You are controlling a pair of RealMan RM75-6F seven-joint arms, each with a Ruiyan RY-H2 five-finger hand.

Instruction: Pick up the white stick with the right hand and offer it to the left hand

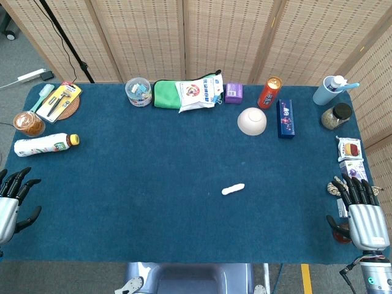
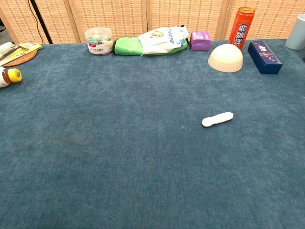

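The white stick (image 1: 233, 189) (image 2: 217, 119) lies flat on the blue table cloth, right of the middle, nothing touching it. My right hand (image 1: 361, 211) rests at the table's right front edge, well to the right of the stick, fingers spread and holding nothing. At the left front edge my left hand (image 1: 13, 199) sits with its fingers apart, also holding nothing. Neither hand appears in the chest view.
Along the back stand a jar (image 1: 138, 91), green pouch (image 1: 169, 94), purple box (image 1: 233, 92), upturned bowl (image 1: 252, 120), red can (image 1: 269, 92) and blue box (image 1: 285, 117). A bottle (image 1: 43, 145) lies at the left. Snack packets (image 1: 350, 149) sit near my right hand.
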